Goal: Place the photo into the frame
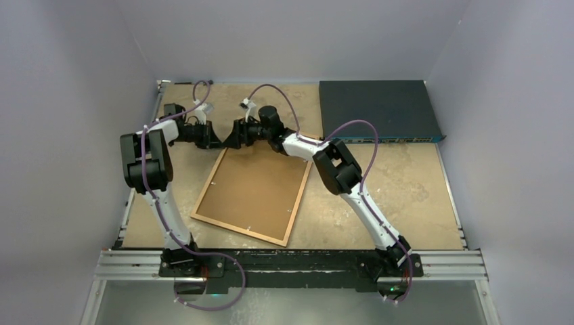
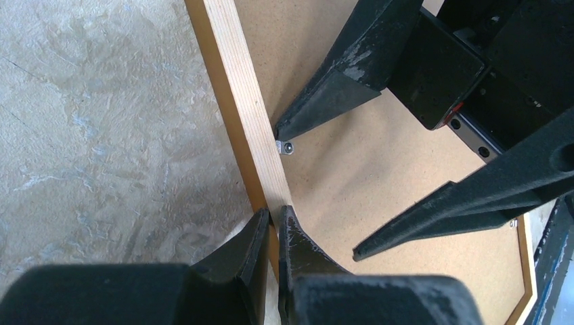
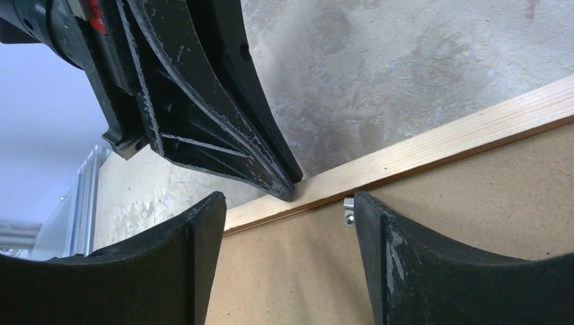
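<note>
Straddling a small metal retaining tab (image 3: 349,210) on the orange-brown wooden picture frame (image 3: 433,145), right fingers (image 3: 420,264) stand apart
Left fingers (image 2: 254,250), pressed together, touch the frame's far edge just beside it

Likely a lab: blank walls (image 1: 291,34) box in a railed tabletop (image 1: 406,196)

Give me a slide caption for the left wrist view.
Shut left pincer touches the frame; open right pincer hovers beside its metal clip.
</note>
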You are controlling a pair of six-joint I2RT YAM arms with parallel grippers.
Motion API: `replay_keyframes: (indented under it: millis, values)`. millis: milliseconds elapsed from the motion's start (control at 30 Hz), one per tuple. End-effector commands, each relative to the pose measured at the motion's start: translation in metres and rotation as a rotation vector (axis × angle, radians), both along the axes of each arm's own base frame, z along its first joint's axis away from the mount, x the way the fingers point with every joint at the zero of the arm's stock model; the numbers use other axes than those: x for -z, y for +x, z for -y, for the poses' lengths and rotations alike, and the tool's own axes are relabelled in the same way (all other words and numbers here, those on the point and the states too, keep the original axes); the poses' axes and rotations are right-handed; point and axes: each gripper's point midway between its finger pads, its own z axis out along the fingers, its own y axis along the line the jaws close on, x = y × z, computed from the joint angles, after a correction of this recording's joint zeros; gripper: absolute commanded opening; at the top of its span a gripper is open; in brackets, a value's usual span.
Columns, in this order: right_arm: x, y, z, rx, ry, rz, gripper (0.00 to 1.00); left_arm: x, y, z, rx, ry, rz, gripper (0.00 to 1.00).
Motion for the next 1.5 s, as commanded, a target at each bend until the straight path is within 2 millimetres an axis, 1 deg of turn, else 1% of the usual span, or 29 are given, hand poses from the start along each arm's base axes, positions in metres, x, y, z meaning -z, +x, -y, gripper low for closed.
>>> replay_keyframes:
  millis: [0,100,167,200,233,267,300,333,367,400,433,467,533,600,633,733,833,900,933,1033,1133,1233,1267,1367,1433,1467]
  values:
    - [-0.046,-0.010,-0.013,-0.076,0.064,0.037,0.74,0.043,-0.064,0.000,0.014,0.024,-0.289,0.00]
    - [-0.085,0.000,-0.005,-0.024,0.070,0.098,0.82,0.034,-0.063,-0.009,0.010,0.012,-0.287,0.00]
    - [-0.106,0.007,0.013,0.037,0.063,0.118,0.87,0.026,-0.062,-0.021,0.003,0.023,-0.273,0.00]
    - [-0.117,0.011,0.026,0.074,0.060,0.124,0.90,0.022,-0.061,-0.029,-0.004,0.033,-0.262,0.00]
    - [-0.122,0.014,0.040,0.115,0.053,0.127,0.96,0.019,-0.062,-0.037,-0.007,0.046,-0.257,0.00]
    - [-0.134,0.014,0.056,0.148,0.051,0.133,0.98,0.015,-0.062,-0.046,-0.011,0.060,-0.250,0.00]
    - [-0.134,0.015,0.072,0.190,0.031,0.128,0.99,0.013,-0.063,-0.055,-0.017,0.081,-0.246,0.00]
    - [-0.141,0.016,0.090,0.238,0.018,0.134,0.99,0.012,-0.065,-0.063,-0.022,0.105,-0.244,0.00]
    - [-0.139,0.014,0.108,0.285,-0.010,0.125,0.99,0.011,-0.066,-0.072,-0.026,0.131,-0.236,0.02]
    - [-0.133,0.012,0.127,0.336,-0.049,0.111,0.99,0.011,-0.069,-0.079,-0.029,0.158,-0.231,0.03]
    - [-0.138,0.010,0.149,0.386,-0.067,0.107,0.99,0.010,-0.072,-0.084,-0.030,0.179,-0.224,0.04]
    - [-0.126,0.007,0.170,0.432,-0.099,0.076,0.99,0.010,-0.076,-0.088,-0.029,0.202,-0.221,0.05]
    - [-0.104,-0.006,0.205,0.490,-0.140,0.013,0.99,0.010,-0.083,-0.091,-0.017,0.237,-0.213,0.08]
    - [-0.081,-0.020,0.230,0.539,-0.187,-0.038,0.99,0.010,-0.090,-0.091,-0.004,0.258,-0.203,0.09]
    - [-0.063,-0.032,0.242,0.558,-0.229,-0.075,0.99,0.010,-0.094,-0.090,0.004,0.268,-0.202,0.09]
    - [-0.045,-0.055,0.261,0.600,-0.242,-0.147,0.99,0.013,-0.114,-0.085,0.072,0.296,-0.210,0.09]
    - [-0.028,-0.076,0.266,0.595,-0.229,-0.221,0.99,0.015,-0.141,-0.078,0.164,0.344,-0.216,0.09]
    - [-0.016,-0.087,0.266,0.578,-0.235,-0.271,0.99,0.015,-0.156,-0.075,0.209,0.384,-0.207,0.08]
    - [-0.010,-0.092,0.267,0.571,-0.236,-0.297,0.99,0.017,-0.167,-0.072,0.232,0.395,-0.219,0.09]
    - [-0.007,-0.096,0.263,0.561,-0.196,-0.314,0.99,0.020,-0.185,-0.070,0.279,0.430,-0.226,0.08]
    - [-0.009,-0.091,0.252,0.538,-0.156,-0.323,0.99,0.022,-0.200,-0.065,0.310,0.439,-0.231,0.08]
    - [-0.019,-0.079,0.236,0.512,-0.121,-0.303,0.99,0.026,-0.211,-0.060,0.336,0.450,-0.230,0.07]
    - [-0.029,-0.070,0.227,0.504,-0.109,-0.279,0.99,0.028,-0.213,-0.058,0.341,0.452,-0.228,0.07]
    - [-0.042,-0.046,0.201,0.481,-0.109,-0.245,0.99,0.032,-0.217,-0.052,0.362,0.450,-0.228,0.06]
    - [-0.052,-0.029,0.180,0.456,-0.101,-0.222,0.99,0.033,-0.217,-0.048,0.374,0.450,-0.223,0.06]
    - [-0.048,-0.020,0.168,0.442,-0.107,-0.222,0.99,0.033,-0.216,-0.046,0.377,0.449,-0.220,0.06]
